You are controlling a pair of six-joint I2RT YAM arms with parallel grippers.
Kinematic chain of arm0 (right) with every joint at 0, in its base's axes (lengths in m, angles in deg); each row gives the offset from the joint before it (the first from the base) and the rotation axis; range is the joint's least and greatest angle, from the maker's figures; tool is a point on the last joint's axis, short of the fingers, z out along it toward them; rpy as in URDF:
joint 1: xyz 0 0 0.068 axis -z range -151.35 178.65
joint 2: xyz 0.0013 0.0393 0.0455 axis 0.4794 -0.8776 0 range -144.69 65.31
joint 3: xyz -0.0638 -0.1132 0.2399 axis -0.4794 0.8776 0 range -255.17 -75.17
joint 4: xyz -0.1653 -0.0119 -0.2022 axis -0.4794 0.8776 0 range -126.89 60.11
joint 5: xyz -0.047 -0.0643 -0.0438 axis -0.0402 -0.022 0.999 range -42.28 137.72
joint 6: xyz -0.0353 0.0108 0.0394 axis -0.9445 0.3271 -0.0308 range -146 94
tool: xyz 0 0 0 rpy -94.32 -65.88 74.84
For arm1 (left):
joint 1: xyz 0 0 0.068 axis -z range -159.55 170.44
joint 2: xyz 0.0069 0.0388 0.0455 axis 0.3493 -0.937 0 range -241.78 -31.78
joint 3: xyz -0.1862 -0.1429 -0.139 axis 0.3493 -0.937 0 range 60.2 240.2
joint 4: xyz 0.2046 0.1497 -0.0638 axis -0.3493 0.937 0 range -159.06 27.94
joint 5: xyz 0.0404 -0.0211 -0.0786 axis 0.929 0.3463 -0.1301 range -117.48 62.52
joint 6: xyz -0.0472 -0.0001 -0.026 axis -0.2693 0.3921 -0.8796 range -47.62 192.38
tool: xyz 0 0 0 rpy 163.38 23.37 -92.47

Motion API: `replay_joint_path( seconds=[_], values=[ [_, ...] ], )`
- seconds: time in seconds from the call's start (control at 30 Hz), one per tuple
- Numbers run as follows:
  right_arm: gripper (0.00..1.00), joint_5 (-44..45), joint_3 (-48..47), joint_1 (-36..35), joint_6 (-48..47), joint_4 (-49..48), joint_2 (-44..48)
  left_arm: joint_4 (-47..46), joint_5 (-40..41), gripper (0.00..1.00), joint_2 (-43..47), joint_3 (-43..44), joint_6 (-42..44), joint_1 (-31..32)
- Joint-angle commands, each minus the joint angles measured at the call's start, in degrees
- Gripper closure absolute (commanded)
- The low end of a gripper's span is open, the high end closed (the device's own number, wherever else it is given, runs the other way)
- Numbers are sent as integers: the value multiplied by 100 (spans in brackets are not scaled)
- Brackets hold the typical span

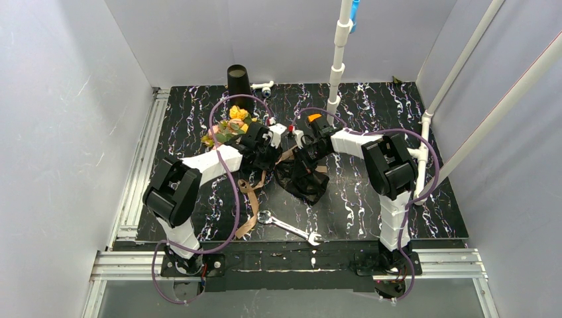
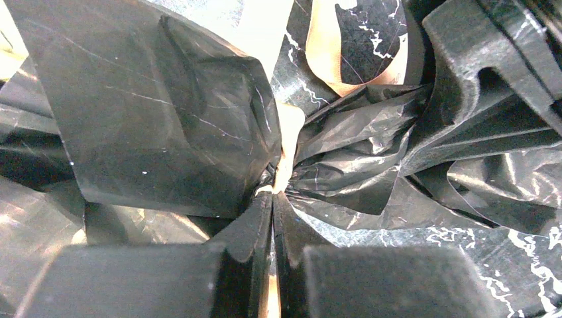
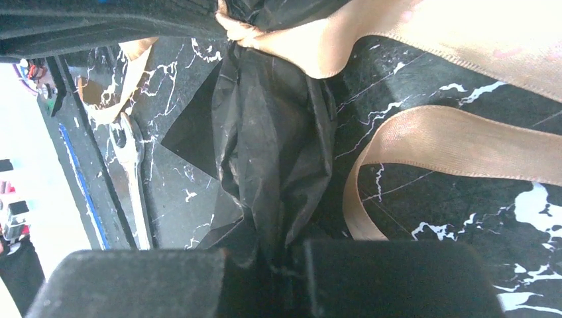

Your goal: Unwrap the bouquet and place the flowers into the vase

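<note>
Bouquet [image 1: 301, 177] lies on the bench [image 1: 371, 199] at mid-scene, wrapped end pointing near-right and heads pointing far-left. The flowers [image 1: 232, 123], pink and yellow with green leaves, stick out at the far-left end, just near of the vase [image 1: 238, 81]. The vase stands upright at the far edge of the bench, left of the white pipe post [image 1: 338, 59], with its mouth open and nothing visible in it.

The left gripper [image 2: 273, 200] sits over the middle of the bundle with its jaws pressed together. A thin strip of tan ribbon [image 3: 450, 139] runs between them, and crinkled black wrapping paper [image 3: 272, 152] bunches on both sides of the fingertips. The right gripper [image 3: 278, 257] is just right of the left one. Its jaws are narrow and pinch a gathered fold of the black wrapping paper, which fans out away from the fingers toward a ribbon knot at the top of the right wrist view.

The ribbon is still knotted round the paper. Wide loops lie flat on the bench beside the paper, and a long tail trails toward the near-left. A wrench [image 1: 289, 228] lies flat on the bench near the front edge, between the two arm bases and apart from the paper. The arms meet at bench centre, with the two grippers close together.
</note>
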Motion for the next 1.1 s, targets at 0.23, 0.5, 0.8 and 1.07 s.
replay_joint_path(
  seconds=[0.23,0.5,0.8,1.07],
  values=[
    [99,1148,375,-4,8,481,-180,123,-1313,100,467,80,-717,-1251],
    [99,1223,471,12,17,466,-80,64,-2329,100,705,63,-888,-1615],
    [99,1099,453,21,54,450,-67,300,-3125,100,1256,92,39,-1602],
    [99,915,368,12,79,481,-86,808,-1804,69,1020,251,441,-546]
  ],
)
